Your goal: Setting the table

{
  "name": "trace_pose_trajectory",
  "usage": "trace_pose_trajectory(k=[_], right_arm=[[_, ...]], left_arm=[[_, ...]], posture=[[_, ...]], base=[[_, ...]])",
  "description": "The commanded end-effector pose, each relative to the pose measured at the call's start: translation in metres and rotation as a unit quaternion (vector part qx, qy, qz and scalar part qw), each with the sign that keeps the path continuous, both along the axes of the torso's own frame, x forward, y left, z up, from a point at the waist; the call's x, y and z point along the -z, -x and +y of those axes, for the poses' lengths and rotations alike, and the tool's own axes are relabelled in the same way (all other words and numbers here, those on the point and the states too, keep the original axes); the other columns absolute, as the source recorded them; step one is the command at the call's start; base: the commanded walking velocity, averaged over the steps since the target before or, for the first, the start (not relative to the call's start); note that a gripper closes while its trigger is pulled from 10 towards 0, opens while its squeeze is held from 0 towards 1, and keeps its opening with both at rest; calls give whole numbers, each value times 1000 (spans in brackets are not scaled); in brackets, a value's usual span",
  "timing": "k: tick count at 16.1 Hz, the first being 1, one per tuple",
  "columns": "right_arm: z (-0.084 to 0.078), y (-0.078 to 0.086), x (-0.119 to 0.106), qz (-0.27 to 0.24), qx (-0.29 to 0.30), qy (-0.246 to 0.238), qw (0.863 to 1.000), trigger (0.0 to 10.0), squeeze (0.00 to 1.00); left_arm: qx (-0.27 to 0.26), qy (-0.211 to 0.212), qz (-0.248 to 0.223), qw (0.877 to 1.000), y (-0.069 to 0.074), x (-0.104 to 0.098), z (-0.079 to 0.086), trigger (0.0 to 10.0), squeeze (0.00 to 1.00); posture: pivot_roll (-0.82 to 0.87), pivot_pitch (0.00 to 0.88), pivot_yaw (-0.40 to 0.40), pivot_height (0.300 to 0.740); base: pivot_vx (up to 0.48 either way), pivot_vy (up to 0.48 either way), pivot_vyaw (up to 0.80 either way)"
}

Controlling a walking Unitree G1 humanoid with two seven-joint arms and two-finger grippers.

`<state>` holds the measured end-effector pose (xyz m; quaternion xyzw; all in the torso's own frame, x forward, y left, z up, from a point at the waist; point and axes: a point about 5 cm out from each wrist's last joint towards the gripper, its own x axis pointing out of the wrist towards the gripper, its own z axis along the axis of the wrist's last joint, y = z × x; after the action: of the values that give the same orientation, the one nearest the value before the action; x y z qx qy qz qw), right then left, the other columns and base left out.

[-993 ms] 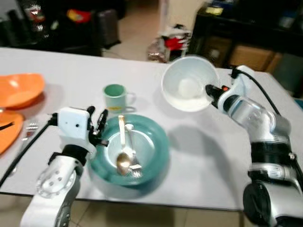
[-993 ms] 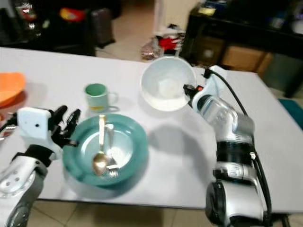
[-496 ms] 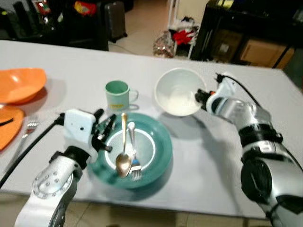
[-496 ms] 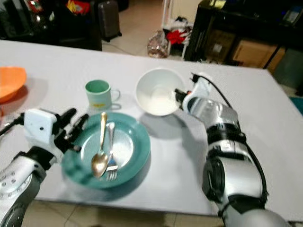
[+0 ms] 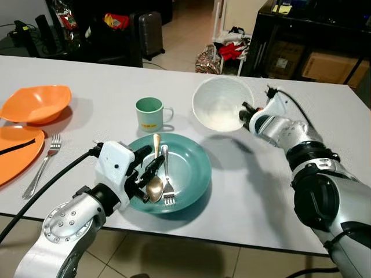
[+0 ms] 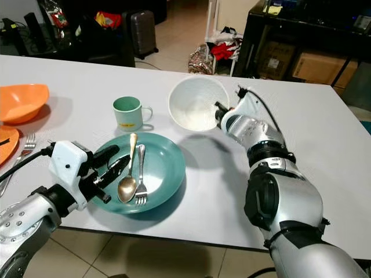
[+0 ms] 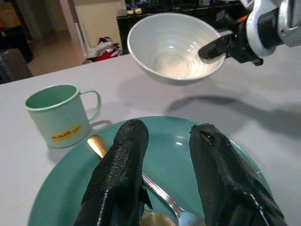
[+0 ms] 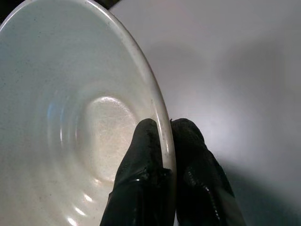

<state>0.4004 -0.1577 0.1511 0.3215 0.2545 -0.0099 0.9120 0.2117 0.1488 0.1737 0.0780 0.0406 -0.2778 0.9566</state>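
Observation:
My right gripper (image 5: 244, 113) is shut on the rim of a white bowl (image 5: 219, 107), one finger inside and one outside (image 8: 162, 125). The bowl (image 7: 171, 47) hangs tilted a little above the table, behind the teal plate (image 5: 194, 168). A gold spoon (image 5: 154, 186) and a silver fork (image 5: 167, 185) lie side by side in the plate. My left gripper (image 5: 148, 169) is open, well above the plate's left side, fingertips some way above the spoon; its fingers (image 7: 120, 174) are above the cutlery, not around the handles. A green mug (image 5: 149, 113) stands behind the plate, left of the bowl.
At the far left of the white table (image 5: 278, 191) sit an orange bowl (image 5: 35, 104), an orange plate (image 5: 14, 153) and a second fork (image 5: 43, 162). The table's front edge runs just below the teal plate. Dark furniture and bags stand beyond the far edge.
The camera has shifted and shows more of the table. My left gripper has reached from the plate's left rim in over the plate toward the spoon. The right gripper still holds the bowl.

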Motion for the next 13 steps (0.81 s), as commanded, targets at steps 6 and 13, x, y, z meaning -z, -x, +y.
trace_pose_trajectory(k=[6,13], right_arm=[[19,-5,-9,0,9,-31,999,10000,0],[41,0,0,32,-15,-39,999,10000,275]], left_arm=[[25,-5,13,1000,13,-2,-6,10000,0],[24,-9,25,999,19,0,-9,10000,0]], posture=[[85,52,-39,740],[96,67,-59,740]], base=[[0,0,0],[0,0,0]])
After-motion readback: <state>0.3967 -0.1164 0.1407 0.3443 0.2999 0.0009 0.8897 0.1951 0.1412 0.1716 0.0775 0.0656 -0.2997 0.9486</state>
